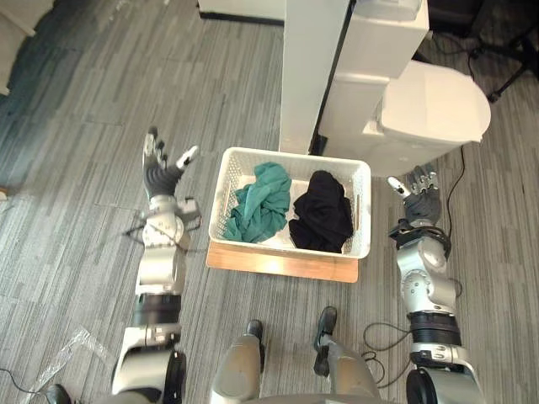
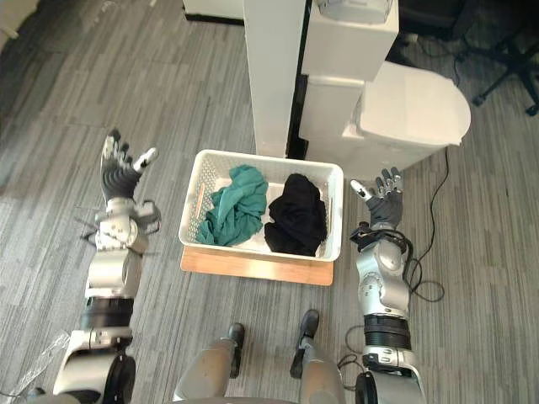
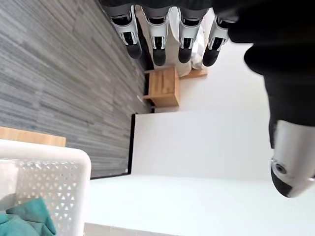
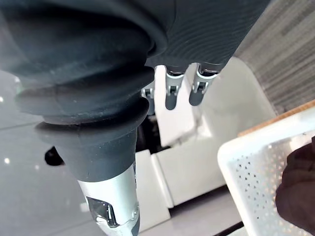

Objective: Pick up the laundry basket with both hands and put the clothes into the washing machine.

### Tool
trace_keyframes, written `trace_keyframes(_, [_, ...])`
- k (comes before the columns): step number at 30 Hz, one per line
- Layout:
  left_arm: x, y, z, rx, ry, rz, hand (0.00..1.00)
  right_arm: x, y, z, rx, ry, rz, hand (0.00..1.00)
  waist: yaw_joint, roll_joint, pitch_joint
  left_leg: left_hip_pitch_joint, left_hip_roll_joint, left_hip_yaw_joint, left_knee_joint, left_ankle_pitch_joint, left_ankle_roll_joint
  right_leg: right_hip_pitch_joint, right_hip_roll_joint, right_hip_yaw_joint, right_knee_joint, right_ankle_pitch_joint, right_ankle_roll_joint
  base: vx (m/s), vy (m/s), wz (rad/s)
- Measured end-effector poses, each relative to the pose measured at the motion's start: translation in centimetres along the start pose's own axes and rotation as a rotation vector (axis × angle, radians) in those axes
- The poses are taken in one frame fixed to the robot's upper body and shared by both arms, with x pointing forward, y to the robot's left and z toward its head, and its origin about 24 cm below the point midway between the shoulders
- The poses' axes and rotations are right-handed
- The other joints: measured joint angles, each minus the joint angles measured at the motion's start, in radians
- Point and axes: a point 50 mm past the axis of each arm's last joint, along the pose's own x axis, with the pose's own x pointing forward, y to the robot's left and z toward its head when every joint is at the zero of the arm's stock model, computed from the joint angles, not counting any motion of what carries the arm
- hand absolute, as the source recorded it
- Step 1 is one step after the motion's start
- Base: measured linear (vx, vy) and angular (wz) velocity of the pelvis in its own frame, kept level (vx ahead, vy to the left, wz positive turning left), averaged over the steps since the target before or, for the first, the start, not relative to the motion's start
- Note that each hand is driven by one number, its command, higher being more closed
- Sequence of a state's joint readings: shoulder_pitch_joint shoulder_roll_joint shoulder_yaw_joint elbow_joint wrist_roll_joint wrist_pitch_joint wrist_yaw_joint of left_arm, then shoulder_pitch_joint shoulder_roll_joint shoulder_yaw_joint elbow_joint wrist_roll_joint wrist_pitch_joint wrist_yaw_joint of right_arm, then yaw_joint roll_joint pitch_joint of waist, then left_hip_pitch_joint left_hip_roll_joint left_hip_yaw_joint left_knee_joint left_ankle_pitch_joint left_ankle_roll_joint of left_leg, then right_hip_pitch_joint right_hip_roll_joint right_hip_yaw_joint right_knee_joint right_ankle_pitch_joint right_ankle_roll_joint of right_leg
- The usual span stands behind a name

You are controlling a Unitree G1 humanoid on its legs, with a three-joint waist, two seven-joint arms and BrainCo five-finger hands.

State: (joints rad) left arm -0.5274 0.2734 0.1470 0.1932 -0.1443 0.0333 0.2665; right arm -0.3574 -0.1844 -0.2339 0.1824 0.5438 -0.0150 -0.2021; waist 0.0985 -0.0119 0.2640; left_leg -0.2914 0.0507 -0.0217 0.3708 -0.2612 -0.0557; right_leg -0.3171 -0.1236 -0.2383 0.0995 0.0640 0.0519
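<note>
Basket: white perforated plastic laundry basket point(image 1: 364, 210) on wooden board point(image 1: 282, 263); teal garment point(image 1: 261, 202), black garment point(image 1: 322, 212) inside.
Behind: white washing machine point(image 1: 434, 105).
Left hand point(image 1: 158, 175): fingers spread, clear of basket.
Right hand point(image 1: 421, 202): likewise.
Left wrist view: small wooden side table point(image 3: 165, 87).

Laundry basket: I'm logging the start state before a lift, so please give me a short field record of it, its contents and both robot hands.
basket: white perforated laundry basket, resting on a wooden board raised above the grey floor
contents: teal garment on the robot's left, black garment on its right
left robot hand: open, beside the basket's left side, apart from it
right robot hand: open, beside the basket's right side, apart from it
status: basket not yet gripped
</note>
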Motion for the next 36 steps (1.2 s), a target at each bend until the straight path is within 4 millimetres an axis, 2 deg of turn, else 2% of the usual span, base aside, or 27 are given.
trace_keyframes(2, [2.2, -0.8, 2.4, 0.004, -0.057, -0.029, 0.0, 1.0, 0.0, 2.0, -0.025, -0.051, 0.019, 0.0, -0.003, -0.002, 0.049, -0.036, -0.003, 0.001, 0.049, 0.015, -0.027, -0.009, -0.006, -0.001, -0.001, 0.015, -0.019, -0.01, 0.005, -0.02])
trace_keyframes(3, [2.5, -0.9, 2.8, 0.003, -0.065, -0.033, 0.0, 1.1, -0.1, 2.3, -0.033, -0.061, 0.022, 0.0, -0.003, -0.003, 0.05, -0.057, -0.003, 0.002, 0.075, 0.019, -0.033, -0.019, -0.008, -0.001, -0.001, 0.021, -0.027, -0.04, 0.069, 0.04])
trace_keyframes(4, [3.3, -1.4, 3.8, -0.002, -0.086, -0.047, 0.0, 1.4, -0.2, 3.2, -0.048, -0.088, 0.022, 0.0, -0.004, -0.021, 0.068, -0.136, -0.016, -0.003, 0.162, 0.029, -0.057, -0.028, -0.033, 0.001, -0.001, 0.023, -0.027, -0.05, 0.092, 0.07])
trace_keyframes(5, [4.0, -1.5, 5.0, 0.009, -0.121, -0.053, 0.0, 1.7, -0.2, 3.8, -0.047, -0.108, 0.014, 0.0, -0.008, -0.034, 0.087, -0.145, -0.008, 0.001, 0.049, 0.01, -0.005, -0.042, -0.042, 0.003, -0.001, 0.027, -0.02, -0.04, 0.082, 0.1])
trace_keyframes(6, [4.3, -1.5, 5.6, 0.007, -0.134, -0.053, 0.0, 1.9, -0.2, 4.2, -0.054, -0.12, 0.013, 0.0, -0.01, -0.027, 0.092, -0.128, 0.014, 0.0, -0.066, 0.09, -0.01, -0.05, -0.033, -0.002, -0.001, 0.029, -0.018, -0.07, 0.05, 0.0])
trace_keyframes(7, [4.8, -1.9, 6.7, 0.009, -0.164, -0.063, 0.0, 2.1, -0.4, 4.7, -0.066, -0.128, 0.005, 0.0, -0.007, -0.05, 0.112, -0.135, 0.006, 0.024, -0.102, 0.168, -0.001, -0.072, -0.04, 0.003, 0.0, 0.04, 0.002, -0.06, 0.058, 0.09])
trace_keyframes(8, [5.0, -2.2, 6.8, 0.022, -0.159, -0.081, 0.0, 2.1, -0.9, 4.8, -0.072, -0.123, -0.01, 0.0, -0.008, -0.049, 0.117, -0.15, 0.003, 0.021, -0.11, 0.172, -0.003, -0.087, -0.046, -0.003, -0.001, 0.053, 0.012, -0.05, 0.083, 0.12])
trace_keyframes(13, [6.2, -1.5, 4.9, 0.116, -0.037, -0.073, 0.0, 2.0, -1.5, 4.9, 0.016, -0.113, -0.012, 0.0, -0.004, -0.05, 0.129, -0.159, 0.003, 0.024, -0.107, 0.171, -0.003, -0.094, -0.051, -0.008, 0.0, 0.067, 0.005, 0.04, 0.057, 0.01])
trace_keyframes(19, [7.9, -1.0, 4.7, 0.243, 0.023, -0.045, 0.0, 2.1, -1.2, 5.1, 0.074, -0.11, 0.035, 0.0, -0.007, -0.055, 0.148, -0.197, 0.024, 0.035, -0.082, 0.171, -0.004, -0.127, -0.037, -0.004, 0.006, 0.068, 0.004, 0.02, -0.018, -0.07])
trace_keyframes(25, [8.0, -0.4, 3.8, 0.299, 0.058, -0.055, 0.0, 2.3, -1.6, 5.9, 0.058, -0.122, 0.053, 0.0, -0.019, -0.055, 0.165, -0.215, 0.047, 0.055, -0.074, 0.17, -0.004, -0.145, -0.018, -0.002, 0.006, 0.068, 0.004, 0.0, -0.037, -0.08])
trace_keyframes(30, [7.0, -0.3, 2.8, 0.403, 0.053, -0.113, 0.0, 1.8, -2.3, 5.5, 0.032, -0.1, 0.069, 0.0, -0.023, -0.054, 0.165, -0.223, 0.054, 0.056, -0.075, 0.17, -0.005, -0.152, -0.012, -0.002, 0.003, 0.068, 0.004, -0.01, -0.002, 0.0])
trace_keyframes(34, [6.1, 1.5, 3.4, 0.522, -0.002, -0.107, 0.0, 1.0, -3.1, 4.2, 0.005, -0.045, 0.091, 0.0, 0.0, -0.054, 0.165, -0.249, 0.065, 0.056, -0.075, 0.162, -0.016, -0.176, 0.001, -0.001, -0.005, 0.068, 0.004, -0.05, -0.021, -0.04])
trace_keyframes(36, [5.6, 3.4, 3.7, 0.543, -0.019, -0.056, 0.0, 0.4, -3.5, 3.1, -0.002, -0.004, 0.091, 0.0, 0.008, -0.054, 0.165, -0.263, 0.074, 0.05, -0.074, 0.163, -0.017, -0.177, 0.012, -0.002, -0.021, 0.068, 0.004, -0.05, -0.046, 0.05])
